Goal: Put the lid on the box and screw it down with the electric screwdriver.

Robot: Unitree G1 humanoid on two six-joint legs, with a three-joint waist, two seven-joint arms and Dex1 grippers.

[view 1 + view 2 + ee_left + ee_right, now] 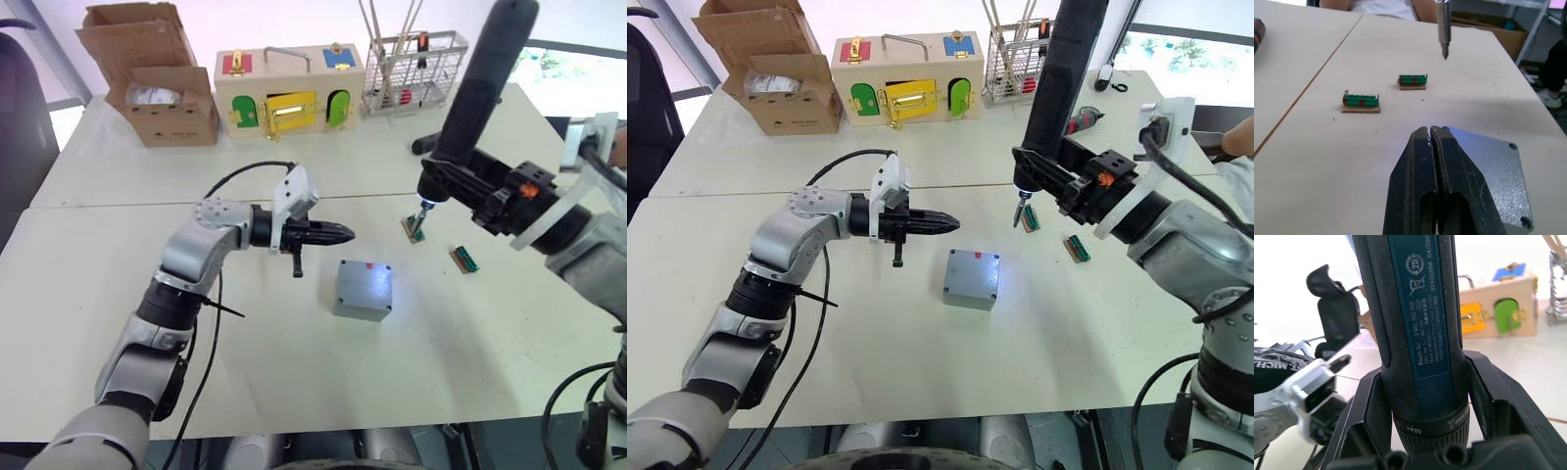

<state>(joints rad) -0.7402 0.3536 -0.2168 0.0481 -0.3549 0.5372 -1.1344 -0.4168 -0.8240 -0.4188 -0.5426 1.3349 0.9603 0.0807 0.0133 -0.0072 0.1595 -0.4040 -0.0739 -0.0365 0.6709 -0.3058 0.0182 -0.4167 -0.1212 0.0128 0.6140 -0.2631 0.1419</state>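
Lid (364,287) on box; right tool (453,186) clamps electric screwdriver (477,93).

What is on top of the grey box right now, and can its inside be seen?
The lid sits flat on the box, with a small red mark at its far edge. The lid covers the opening, so the inside is hidden.
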